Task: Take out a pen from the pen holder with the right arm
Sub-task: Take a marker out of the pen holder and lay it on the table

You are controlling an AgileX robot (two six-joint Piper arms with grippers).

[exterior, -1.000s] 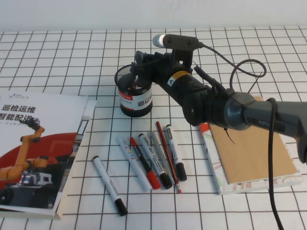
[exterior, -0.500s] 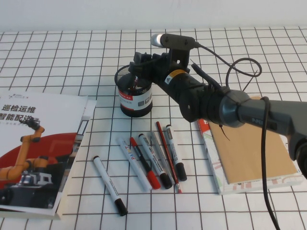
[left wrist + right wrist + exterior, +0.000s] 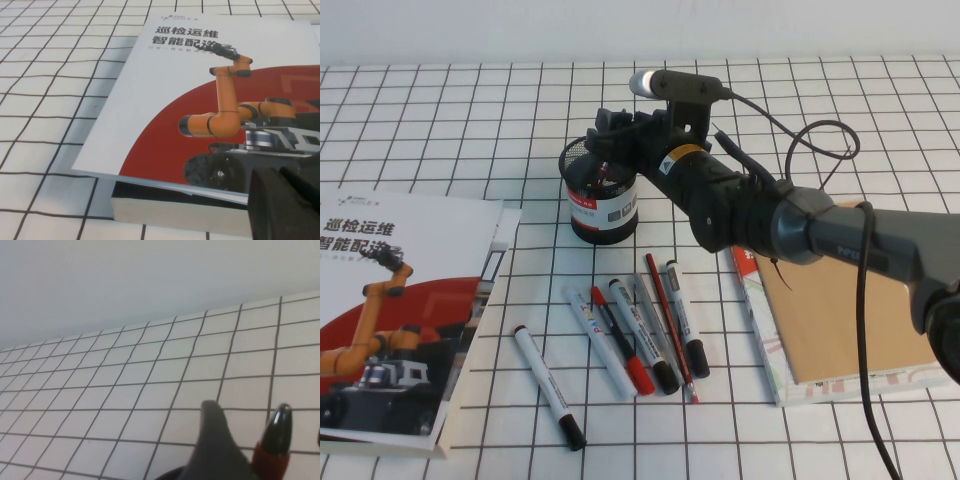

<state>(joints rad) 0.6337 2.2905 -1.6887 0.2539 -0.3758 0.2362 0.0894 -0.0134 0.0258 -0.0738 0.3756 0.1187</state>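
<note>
A black mesh pen holder (image 3: 602, 195) with a red and white label stands at the table's middle back. My right gripper (image 3: 610, 135) reaches to its rim from the right, over its mouth. In the right wrist view the gripper (image 3: 265, 422) is open, and a pen (image 3: 274, 437) with a glossy black tip and a red band stands upright between the fingers (image 3: 215, 440), close to one of them. Whether they touch it I cannot tell. My left gripper (image 3: 287, 205) hovers low at the near edge of a robot book (image 3: 200, 100) and does not appear in the high view.
Several pens and markers (image 3: 640, 335) lie side by side in front of the holder, with one white marker (image 3: 548, 385) apart to the left. The robot book (image 3: 390, 310) fills the front left. A brown-covered notebook (image 3: 840, 310) lies under the right arm at the right.
The right arm has crept slightly to the left, further over the holder. The gripper stays open and the pens on the table have not moved.
</note>
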